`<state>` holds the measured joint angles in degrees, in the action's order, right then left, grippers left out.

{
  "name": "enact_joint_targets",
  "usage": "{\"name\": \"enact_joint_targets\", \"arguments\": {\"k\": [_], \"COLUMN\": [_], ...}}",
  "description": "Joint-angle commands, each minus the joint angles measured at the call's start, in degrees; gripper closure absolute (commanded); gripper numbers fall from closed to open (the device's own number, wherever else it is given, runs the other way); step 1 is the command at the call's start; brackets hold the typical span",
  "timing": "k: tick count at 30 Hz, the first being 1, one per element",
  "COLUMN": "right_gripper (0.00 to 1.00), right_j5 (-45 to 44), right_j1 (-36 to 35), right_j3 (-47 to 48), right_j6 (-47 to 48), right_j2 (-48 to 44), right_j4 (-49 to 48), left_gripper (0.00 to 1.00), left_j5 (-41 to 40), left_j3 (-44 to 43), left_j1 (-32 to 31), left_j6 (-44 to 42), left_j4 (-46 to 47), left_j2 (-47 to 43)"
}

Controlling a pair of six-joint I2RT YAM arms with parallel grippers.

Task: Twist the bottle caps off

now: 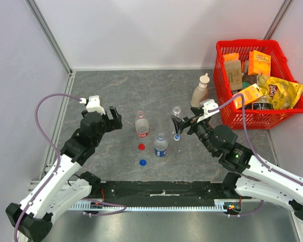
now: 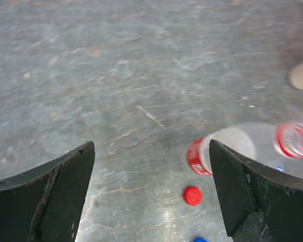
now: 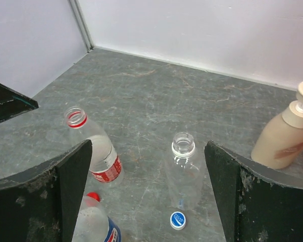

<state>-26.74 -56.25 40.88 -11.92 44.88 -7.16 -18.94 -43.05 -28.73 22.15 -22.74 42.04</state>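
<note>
Three uncapped bottles, caps loose on the table (image 1: 116, 91).
Red-label bottle (image 1: 142, 124) stands open, with the red cap (image 1: 141, 146) just in front and the blue cap (image 1: 142, 162) nearer. The Pepsi bottle (image 1: 161, 146) is front-right; the unlabelled bottle (image 1: 177, 113) and blue-printed white cap (image 1: 177, 137) are right. Left gripper (image 1: 115, 120) and right gripper (image 1: 178, 126) gape wide, empty.

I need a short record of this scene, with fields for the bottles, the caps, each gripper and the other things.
bottles: red-label bottle, Pepsi bottle, unlabelled bottle; all upright, no caps on
caps: red cap, blue cap, white cap; loose on the table
left gripper: open, empty
right gripper: open, empty, facing the unlabelled bottle
other: beige bottle; red basket with snack packs
</note>
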Motion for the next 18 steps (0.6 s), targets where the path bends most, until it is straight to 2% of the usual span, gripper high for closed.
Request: {"name": "enact_joint_targets", "arguments": {"k": [1,6,9,15,18], "right_gripper": [0.02,0.02,0.02,0.02,0.02], "right_j5": [-4.46,-4.55,-1.75,8.27,9.78], "right_j1": [0.17,0.70,3.07,12.46,16.86], "right_j3": [2.97,3.94,3.77,2.54,1.75], "right_j6": [1.11,1.03,-0.38,-5.03,-7.41], "right_j2": [-0.33,0.91,1.35,1.96,1.09], "right_j4": [0.74,2.85,3.64,4.26,5.48], "left_gripper": [0.01,0.00,0.00,0.00,0.00], "left_j5": [-13.31,-12.97,-11.56,-10.24,-9.63], "left_j3": [-2.92,-2.83,-1.43,0.85,1.91], "left_j1": [-0.19,-0.10,-0.19,-0.18,-0.10], "left_j6": [7.20,7.12,5.10,2.46,2.98], "left_j4": [-4.41,-4.16,-1.61,1.82,3.14], "left_j2": [4.18,6.21,5.51,4.19,4.01]}}
